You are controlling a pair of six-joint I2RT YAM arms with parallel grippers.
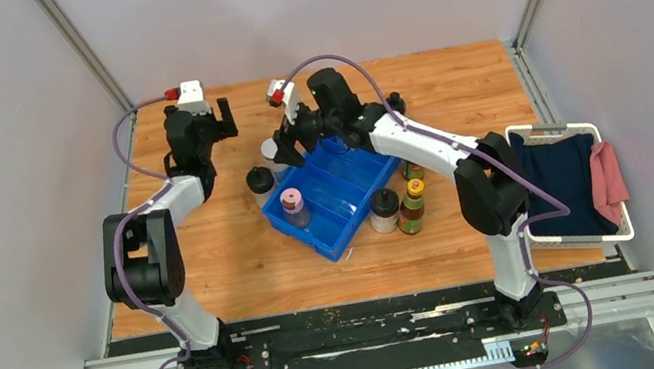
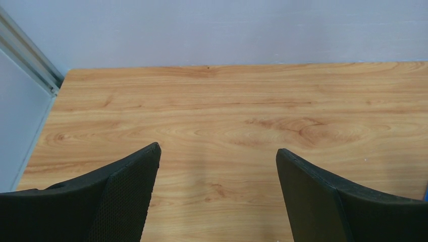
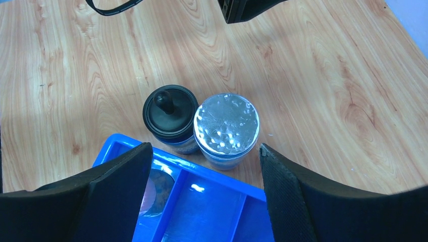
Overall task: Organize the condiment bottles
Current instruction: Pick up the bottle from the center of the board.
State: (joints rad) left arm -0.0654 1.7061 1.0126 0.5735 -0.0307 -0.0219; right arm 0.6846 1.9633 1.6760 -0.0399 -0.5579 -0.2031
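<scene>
Overhead, labels (image 1: pixel 413 220) on condiment bottles (image 1: pixel 386 211) look illegible.

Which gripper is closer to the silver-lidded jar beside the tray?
Right. The right gripper hangs open right by the silver-lidded jar; the left gripper is apart, over bare table.

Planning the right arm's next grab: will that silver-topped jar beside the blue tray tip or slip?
The silver-topped jar looks wide and upright, so probably stable. Its round wall might slip in a pinch. It appears to touch the black-lidded jar, so pushing would likely shove both.
</scene>
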